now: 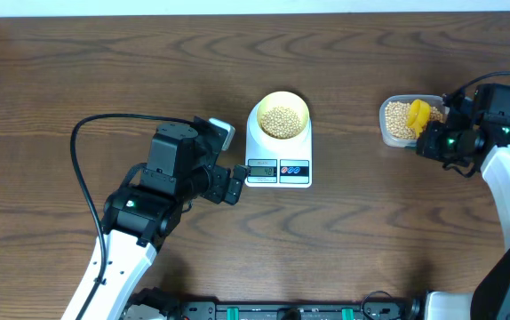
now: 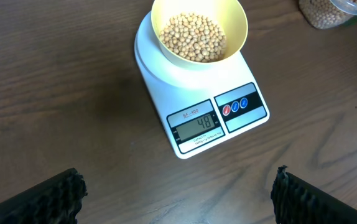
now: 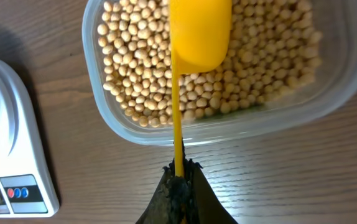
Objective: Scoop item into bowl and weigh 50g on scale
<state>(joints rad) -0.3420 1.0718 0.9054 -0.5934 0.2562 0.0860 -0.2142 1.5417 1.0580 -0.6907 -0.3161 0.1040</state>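
The pale-yellow bowl is sitting on the far end of the white scale mid-worktop, leaving the display uncovered. It seems to be showing 48, just short of target. The beans are lying in the bowl as a shallow heap, small, round and tan. The left end effector is hanging wide open and empty, near the scale. The right end effector is clamping the yellow scoop by its handle over the clear tub at the right, probably for a small top-up.

table: dark brown wood grain — soft sheen | far edge: pale strip
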